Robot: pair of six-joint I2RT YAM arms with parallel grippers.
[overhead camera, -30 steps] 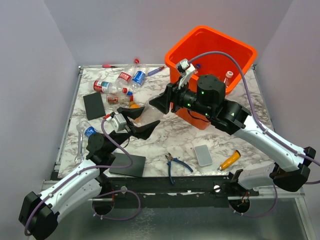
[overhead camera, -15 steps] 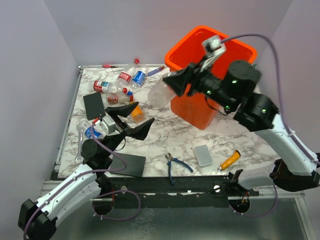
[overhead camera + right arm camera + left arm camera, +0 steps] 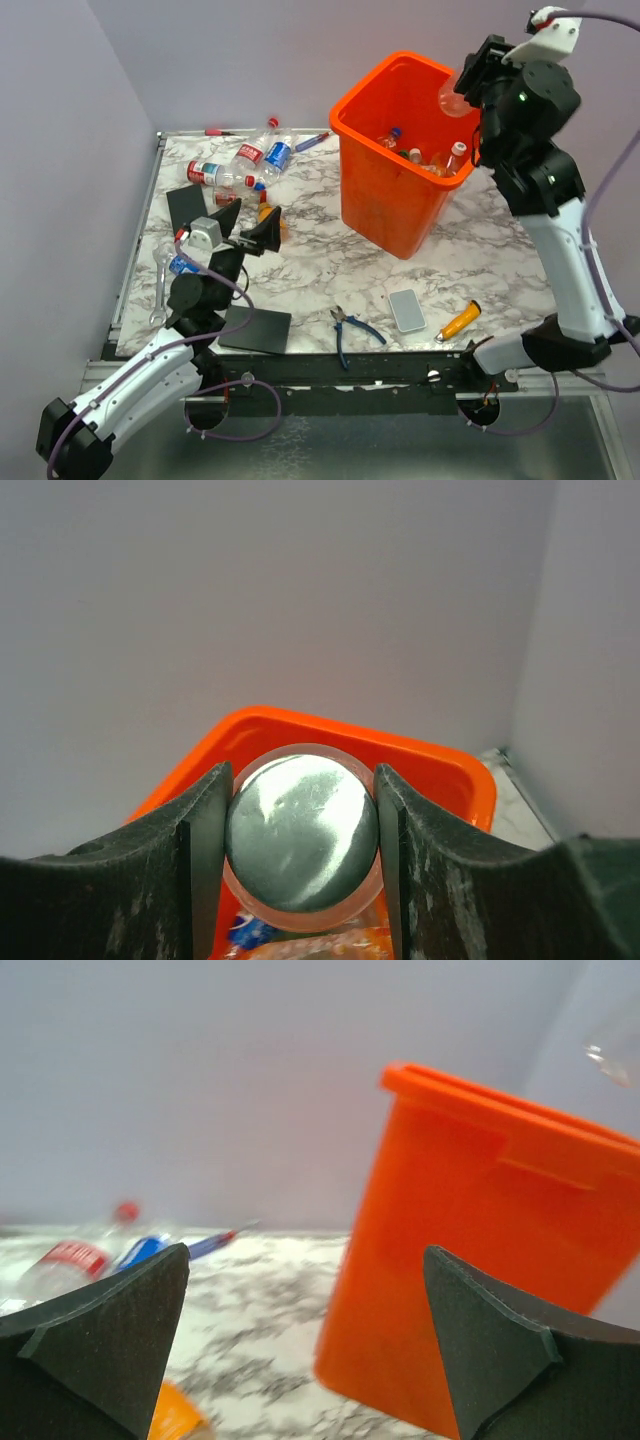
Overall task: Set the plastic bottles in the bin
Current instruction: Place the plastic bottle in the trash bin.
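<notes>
Two robot arms at a marbled tabletop (image 3: 320,270), photographed from above. Dominating the 1 o'clock quarter: large orange bin (image 3: 385,200), several plastic bottles (image 3: 425,158) heaped inside. High over the bin's 2 o'clock corner: right arm (image 3: 565,240), right jaws closed partway around a clear bottle (image 3: 302,835), pinched on both sides near its base and held above the rim. Down at 7 o'clock: left arm (image 3: 150,365), left jaws spread wide, gripping nothing, aimed toward the bin, an orange bottle (image 3: 268,218) just beside the tips. At 7 and 9 o'clock: two black pads (image 3: 255,328). At 10 to 11 o'clock: loose cluster of clear bottles (image 3: 245,165) with red and blue labels, lying on their sides. At 9 o'clock: one blue-labelled bottle (image 3: 178,263) beside a wrench (image 3: 160,295). Near the front edge: grey slab (image 3: 407,310), blue-handled pliers (image 3: 352,330) at 6 o'clock, orange-handled tool (image 3: 458,320) at 5 o'clock.
</notes>
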